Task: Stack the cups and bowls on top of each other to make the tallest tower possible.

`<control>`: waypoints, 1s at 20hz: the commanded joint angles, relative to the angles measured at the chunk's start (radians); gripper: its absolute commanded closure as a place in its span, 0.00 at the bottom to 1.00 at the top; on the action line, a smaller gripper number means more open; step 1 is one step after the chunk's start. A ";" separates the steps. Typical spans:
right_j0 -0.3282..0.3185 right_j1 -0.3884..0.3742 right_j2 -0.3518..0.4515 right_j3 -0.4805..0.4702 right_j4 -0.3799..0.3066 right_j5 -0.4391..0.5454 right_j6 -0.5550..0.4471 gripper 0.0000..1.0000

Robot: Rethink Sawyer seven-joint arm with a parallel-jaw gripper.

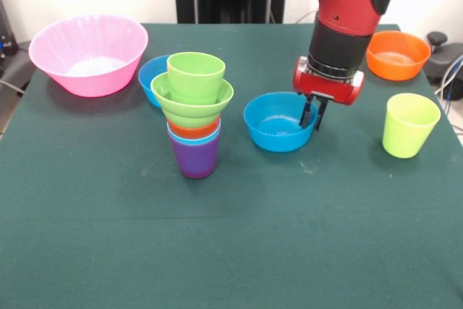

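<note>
Tower (194,117) stood a bit left of centre on the green table (231,251): purple cup (195,158) as base, light blue rim, then orange, then the ridged green bowl (192,103) w/ a green cup (196,76) seated in it. Each piece sat nested in the one below, which I judged was why the stack kept upright, tho the wide bowl overhung the narrow cups under it.

Gripper (312,115) hung over the right rim of the blue bowl (278,122), just right of the tower. Fingers pointed down at the rim, close together, one seemingly either side of the wall. Couldn't tell if they'd pinched it or only straddled it. My guess: bowl was the next piece to lift.

Around it: a 2nd blue bowl (153,72) behind the tower, partly hidden; big pink bowl (88,53) far left; orange bowl (397,54) far right; yellow-green cup (410,125) right, well apart from the rest.

Obstacles: the tower was near the blue bowl, so I figured a low carry leftward risked clipping the green bowl's overhang. Path needed height first. Nothing else was close by.
</note>
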 commanded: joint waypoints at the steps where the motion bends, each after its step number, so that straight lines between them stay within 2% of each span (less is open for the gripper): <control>1: -0.005 0.033 0.080 0.029 -0.016 0.044 0.084 1.00; 6: -0.021 -0.006 0.083 -0.002 -0.008 0.137 0.053 1.00; 9: -0.031 -0.072 0.075 -0.056 0.003 0.289 0.018 1.00; 13: -0.032 -0.117 0.065 -0.132 0.013 0.463 0.016 1.00; 20: -0.039 -0.161 0.074 -0.190 0.003 0.642 0.027 1.00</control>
